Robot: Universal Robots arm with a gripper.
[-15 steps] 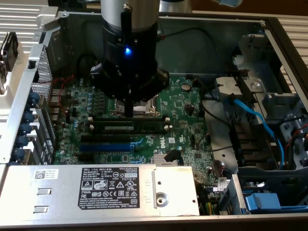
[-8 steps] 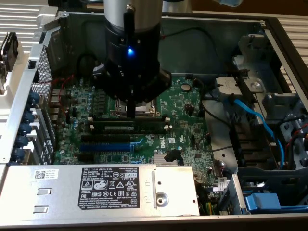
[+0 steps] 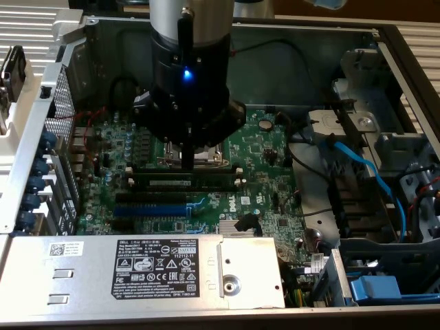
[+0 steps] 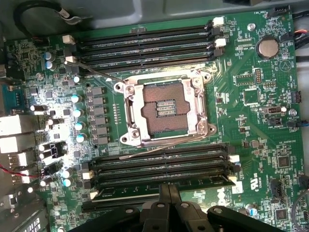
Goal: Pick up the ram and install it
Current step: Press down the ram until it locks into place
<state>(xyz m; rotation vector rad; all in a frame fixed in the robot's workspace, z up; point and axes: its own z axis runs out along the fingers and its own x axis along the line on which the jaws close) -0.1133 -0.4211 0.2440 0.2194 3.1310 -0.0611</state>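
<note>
The ram (image 3: 180, 183), a dark-green stick with a pale label, stands on edge in a black memory slot just in front of the CPU socket (image 3: 199, 155). In the wrist view the ram (image 4: 120, 194) lies along the slot farthest from the CPU socket (image 4: 161, 108), in the bank of black slots (image 4: 159, 166). My gripper (image 3: 187, 167) hangs straight down over the stick's middle, its fingers pressed together with nothing between them. The gripper (image 4: 168, 189) has its tips at the ram's top edge. I cannot tell whether they touch it.
The green motherboard (image 3: 265, 148) lies in an open metal case. A second bank of empty black slots (image 4: 145, 43) lies beyond the socket. A blue expansion slot (image 3: 148, 208) and the grey power supply (image 3: 137, 271) are in front. Drive cage and blue cable (image 3: 364, 172) fill the exterior view's right.
</note>
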